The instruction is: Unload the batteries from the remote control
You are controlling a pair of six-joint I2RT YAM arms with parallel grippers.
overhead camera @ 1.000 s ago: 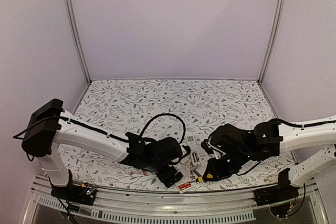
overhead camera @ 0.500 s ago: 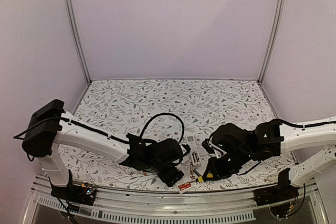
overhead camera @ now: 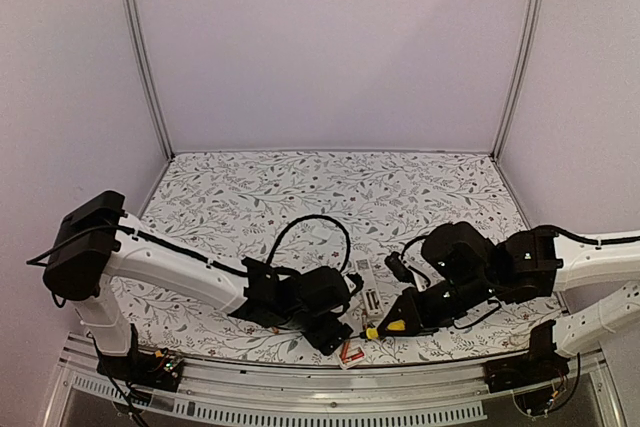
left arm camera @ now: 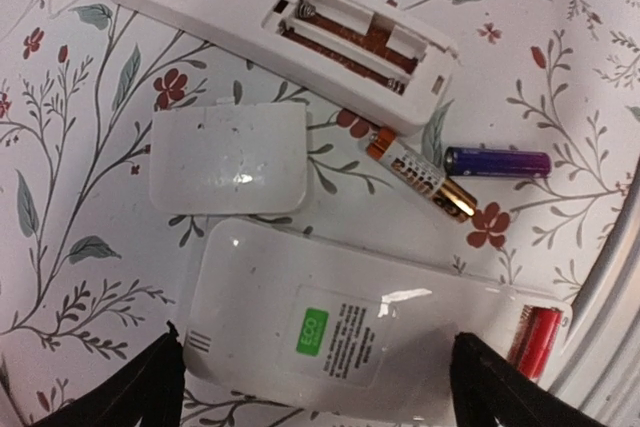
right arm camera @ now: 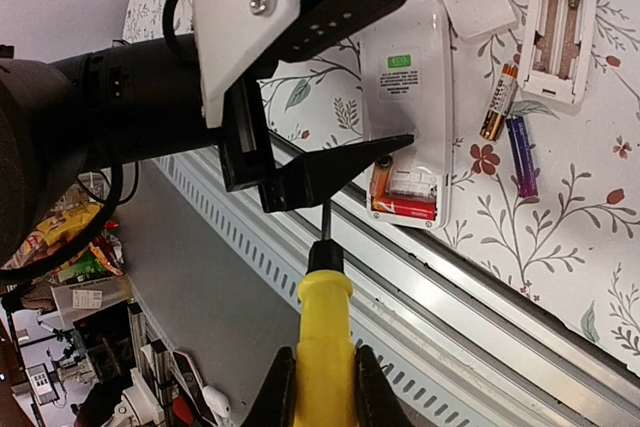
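A white remote (left arm camera: 350, 327) with a green sticker lies back-up between my left gripper's (left arm camera: 320, 392) wide-open fingers, which rest at it. Its open compartment holds red batteries (right arm camera: 405, 209), and one end shows in the left wrist view (left arm camera: 535, 339). A second white remote (left arm camera: 300, 37) lies beyond it with its compartment open. Two loose batteries lie between them, one orange-gold (left arm camera: 420, 175) and one purple (left arm camera: 497, 161). My right gripper (right arm camera: 322, 367) is shut on a yellow-handled tool (right arm camera: 322, 307). The tool's tip is hidden behind the left finger (right arm camera: 340, 172), close to the compartment.
A loose white battery cover (left arm camera: 228, 157) lies beside the remotes. The table's metal front rail (right arm camera: 480, 287) runs just under the near remote. In the top view both arms (overhead camera: 300, 297) crowd the near centre, and the side frame posts (overhead camera: 140, 57) stand at the back.
My right arm has risen a little and the yellow tool now lies flatter, its tip pointing left at the near remote. The left arm has hardly moved.
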